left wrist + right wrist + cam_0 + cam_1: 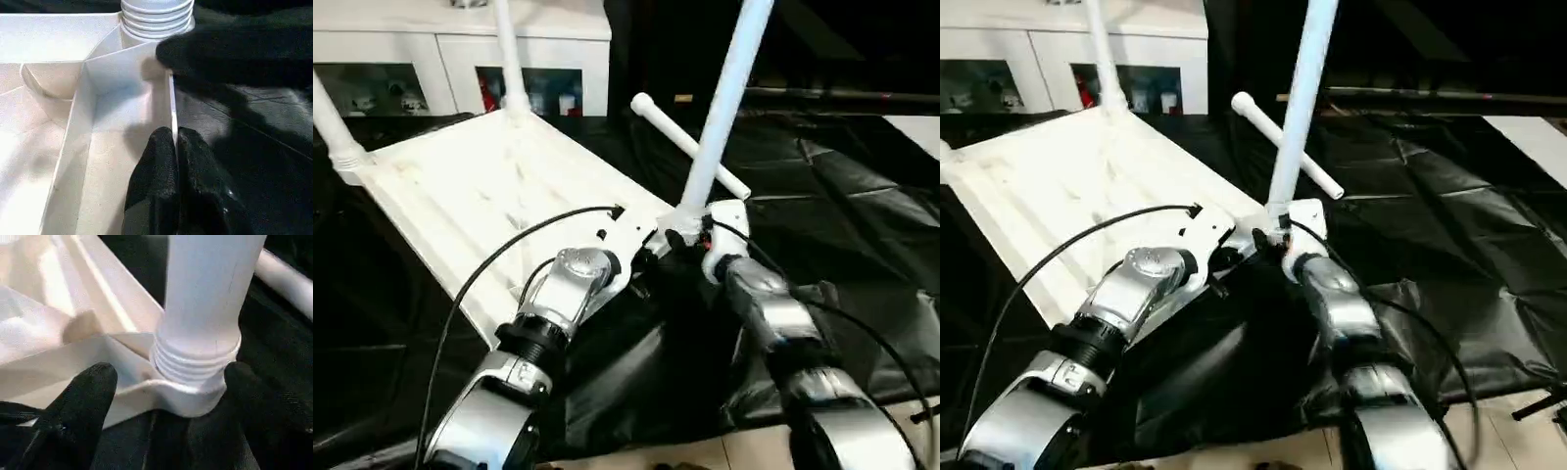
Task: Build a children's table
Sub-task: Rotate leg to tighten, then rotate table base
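Left gripper (173, 147) pinched white plastic tabletop (499, 196) rim; right gripper (166, 391) spread around half-threaded white tapered leg (205, 298). Risk: leg tips, cross-threads.

Upright leg (724, 108) cut off by top edge; one far leg (509, 54) likewise, the other by left edge
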Controlling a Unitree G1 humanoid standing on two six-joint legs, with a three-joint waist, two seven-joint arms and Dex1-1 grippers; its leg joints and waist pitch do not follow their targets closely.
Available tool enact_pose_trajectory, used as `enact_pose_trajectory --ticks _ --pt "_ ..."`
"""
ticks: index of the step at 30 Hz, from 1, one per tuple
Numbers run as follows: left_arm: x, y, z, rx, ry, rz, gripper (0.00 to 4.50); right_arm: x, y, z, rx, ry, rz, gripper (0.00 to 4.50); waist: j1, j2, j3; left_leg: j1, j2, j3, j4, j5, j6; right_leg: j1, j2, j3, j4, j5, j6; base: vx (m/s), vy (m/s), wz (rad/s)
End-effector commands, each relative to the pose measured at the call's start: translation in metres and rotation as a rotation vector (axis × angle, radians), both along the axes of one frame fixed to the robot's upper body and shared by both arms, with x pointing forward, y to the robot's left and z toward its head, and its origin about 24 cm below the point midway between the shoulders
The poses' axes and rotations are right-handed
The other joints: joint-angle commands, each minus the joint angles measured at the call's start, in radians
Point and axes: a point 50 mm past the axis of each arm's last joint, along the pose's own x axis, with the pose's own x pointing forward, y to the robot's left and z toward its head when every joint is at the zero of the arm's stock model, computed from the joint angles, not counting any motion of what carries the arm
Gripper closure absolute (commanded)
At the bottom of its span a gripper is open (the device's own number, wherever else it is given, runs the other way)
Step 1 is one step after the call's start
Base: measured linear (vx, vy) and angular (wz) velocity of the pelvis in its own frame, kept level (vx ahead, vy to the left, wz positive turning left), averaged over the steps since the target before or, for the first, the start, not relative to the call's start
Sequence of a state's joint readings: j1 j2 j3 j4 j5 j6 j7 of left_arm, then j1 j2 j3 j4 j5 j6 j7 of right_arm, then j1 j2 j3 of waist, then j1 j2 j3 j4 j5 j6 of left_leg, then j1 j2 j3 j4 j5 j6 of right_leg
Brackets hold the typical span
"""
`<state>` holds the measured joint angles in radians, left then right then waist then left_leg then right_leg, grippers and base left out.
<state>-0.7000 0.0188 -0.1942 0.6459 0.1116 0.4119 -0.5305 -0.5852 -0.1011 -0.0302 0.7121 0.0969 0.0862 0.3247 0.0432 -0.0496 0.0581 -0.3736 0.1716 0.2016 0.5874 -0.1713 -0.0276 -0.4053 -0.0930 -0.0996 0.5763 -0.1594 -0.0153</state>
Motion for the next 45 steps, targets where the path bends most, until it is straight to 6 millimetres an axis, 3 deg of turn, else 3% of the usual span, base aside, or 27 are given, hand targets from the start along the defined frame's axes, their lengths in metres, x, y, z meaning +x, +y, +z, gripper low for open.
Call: enact_pose_trajectory --ticks 1,4,6,9,13,14,16,20,21,23,24,26,27,29,31,32,35,38,39,41,44,45 --pt "0.007 -0.008 0.023 -0.117 -0.117 -0.017 4.5 0.001 -0.011 0.014 0.003 -0.049 0.005 0.61 0.013 -0.012 -0.068 0.018 0.065 -0.033 -0.074 -0.268 0.051 0.042 -0.075 0.057 -0.073 -0.315 -0.158 0.0 0.0 0.0" --pt "0.011 -0.004 0.039 -0.199 -0.149 -0.01 4.02 -0.006 -0.027 0.014 -0.042 -0.061 0.005 0.56 0.028 -0.014 -0.07 0.014 0.06 -0.027 -0.068 -0.226 0.062 0.045 -0.078 0.058 -0.071 -0.299 -0.172 0.0 0.0 0.0" --pt "0.015 0.006 0.052 -0.235 -0.184 0.017 4.02 -0.012 -0.038 0.013 -0.054 -0.055 0.007 0.56 0.033 -0.014 -0.077 0.011 0.066 -0.028 -0.065 -0.175 0.066 0.049 -0.078 0.058 -0.057 -0.214 -0.198 0.0 0.0 0.0" --pt "0.019 0.02 0.064 -0.267 -0.213 0.057 3.64 -0.016 -0.042 0.012 -0.079 -0.031 0.023 0.56 0.033 -0.026 -0.075 0.001 0.063 -0.027 -0.06 -0.114 0.107 0.051 -0.074 0.054 -0.043 -0.131 -0.222 0.0 0.0 0.0" --pt "0.022 0.04 0.075 -0.273 -0.254 0.124 3.42 -0.016 -0.043 0.006 -0.112 0.005 0.02 0.56 0.029 -0.022 -0.071 0.006 0.063 -0.025 -0.06 -0.136 0.099 0.046 -0.072 0.054 -0.051 -0.193 -0.215 0.0 0.0 0.0" --pt "0.025 0.067 0.084 -0.238 -0.334 0.234 3.19 -0.016 -0.039 0.003 -0.125 0.023 0.035 0.56 0.03 -0.018 -0.07 0.007 0.066 -0.028 -0.062 -0.157 0.079 0.045 -0.072 0.054 -0.053 -0.221 -0.205 0.0 0.0 0.0" --pt "0.026 0.078 0.089 -0.218 -0.377 0.287 3.08 -0.016 -0.037 0.002 -0.125 0.031 0.041 0.56 0.026 -0.016 -0.069 0.007 0.067 -0.031 -0.065 -0.181 0.058 0.046 -0.072 0.053 -0.053 -0.245 -0.19 0.0 0.0 0.0" --pt "0.018 0.159 0.106 -0.038 -0.541 0.614 3.01 -0.015 -0.029 -0.005 -0.162 0.067 0.061 0.56 0.017 -0.014 -0.067 0.008 0.068 -0.034 -0.07 -0.205 0.025 0.045 -0.067 0.054 -0.052 -0.257 -0.169 0.0 0.0 0.0" --pt "0.015 0.172 0.107 0.008 -0.555 0.658 3.01 -0.015 -0.028 -0.006 -0.17 0.074 0.063 0.56 0.014 -0.015 -0.067 0.011 0.068 -0.033 -0.07 -0.209 0.016 0.041 -0.066 0.055 -0.051 -0.259 -0.164 0.0 0.0 0.0" --pt "0.003 0.201 0.106 0.079 -0.545 0.755 3.01 -0.014 -0.026 -0.009 -0.177 0.102 0.049 0.56 0.018 -0.011 -0.067 0.018 0.07 -0.033 -0.069 -0.202 0.005 0.037 -0.069 0.057 -0.046 -0.253 -0.172 0.0 0.0 0.0" --pt "-0.005 0.216 0.103 0.134 -0.524 0.78 3.01 -0.012 -0.024 -0.011 -0.188 0.109 0.045 0.56 0.021 -0.015 -0.068 0.021 0.07 -0.03 -0.068 -0.194 -0.002 0.033 -0.066 0.058 -0.044 -0.233 -0.178 0.0 0.0 0.0" --pt "-0.018 0.236 0.095 0.2 -0.466 0.819 3.01 -0.01 -0.021 -0.013 -0.193 0.118 0.047 0.56 0.02 -0.012 -0.065 0.018 0.069 -0.031 -0.072 -0.192 -0.004 0.033 -0.064 0.059 -0.04 -0.227 -0.185 0.0 0.0 0.0" --pt "-0.024 0.244 0.088 0.232 -0.422 0.824 3.01 -0.008 -0.019 -0.013 -0.198 0.119 0.047 0.56 0.026 -0.01 -0.065 0.027 0.069 -0.028 -0.07 -0.208 -0.012 0.026 -0.065 0.061 -0.042 -0.232 -0.185 0.0 0.0 0.0" --pt "-0.033 0.252 0.077 0.269 -0.352 0.823 3.01 -0.004 -0.015 -0.014 -0.195 0.121 0.049 0.56 0.025 -0.008 -0.062 0.023 0.068 -0.03 -0.076 -0.233 -0.025 0.026 -0.063 0.062 -0.043 -0.248 -0.187 0.0 0.0 0.0" --pt "-0.043 0.254 0.063 0.296 -0.267 0.803 3.01 0.001 -0.01 -0.013 -0.196 0.116 0.048 0.56 0.033 -0.003 -0.063 0.035 0.07 -0.029 -0.076 -0.284 -0.051 0.018 -0.066 0.064 -0.046 -0.259 -0.185 0.0 0.0 0.0" --pt "-0.043 0.254 0.063 0.296 -0.267 0.803 3.01 0.001 -0.01 -0.013 -0.196 0.116 0.048 0.56 0.034 -0.004 -0.059 0.029 0.068 -0.031 -0.08 -0.299 -0.057 0.021 -0.064 0.064 -0.048 -0.272 -0.18 0.0 0.0 0.0" --pt "-0.05 0.25 0.05 0.311 -0.17 0.75 3.01 0.007 -0.002 -0.011 -0.194 0.115 0.062 0.56 0.036 -0.006 -0.059 0.029 0.068 -0.034 -0.081 -0.34 -0.071 0.021 -0.068 0.064 -0.052 -0.316 -0.164 0.0 0.0 0.0" --pt "-0.056 0.243 0.043 0.311 -0.101 0.694 3.01 0.011 0.007 -0.01 -0.194 0.114 0.089 0.56 0.034 -0.007 -0.058 0.027 0.068 -0.038 -0.083 -0.372 -0.077 0.023 -0.071 0.064 -0.055 -0.34 -0.159 0.0 0.0 0.0" --pt "-0.057 0.24 0.041 0.31 -0.082 0.667 3.01 0.012 0.009 -0.01 -0.195 0.115 0.095 0.56 0.033 -0.015 -0.058 0.028 0.068 -0.038 -0.081 -0.378 -0.076 0.022 -0.074 0.065 -0.057 -0.355 -0.159 0.0 0.0 0.0" --pt "-0.059 0.236 0.039 0.301 -0.056 0.637 3.01 0.013 0.011 -0.01 -0.195 0.118 0.098 0.56 0.03 -0.012 -0.057 0.023 0.066 -0.04 -0.081 -0.381 -0.073 0.023 -0.075 0.065 -0.058 -0.378 -0.155 0.0 0.0 0.0" --pt "-0.067 0.222 0.033 0.268 0.025 0.522 3.01 0.015 0.014 -0.011 -0.199 0.119 0.107 0.56 0.027 -0.015 -0.054 0.024 0.065 -0.04 -0.077 -0.388 -0.066 0.018 -0.075 0.066 -0.06 -0.415 -0.149 0.0 0.0 0.0" --pt "-0.073 0.205 0.03 0.235 0.079 0.394 3.01 0.016 0.016 -0.009 -0.199 0.112 0.124 0.56 0.026 -0.013 -0.055 0.027 0.066 -0.041 -0.076 -0.393 -0.068 0.016 -0.075 0.066 -0.061 -0.419 -0.15 0.0 0.0 0.0"
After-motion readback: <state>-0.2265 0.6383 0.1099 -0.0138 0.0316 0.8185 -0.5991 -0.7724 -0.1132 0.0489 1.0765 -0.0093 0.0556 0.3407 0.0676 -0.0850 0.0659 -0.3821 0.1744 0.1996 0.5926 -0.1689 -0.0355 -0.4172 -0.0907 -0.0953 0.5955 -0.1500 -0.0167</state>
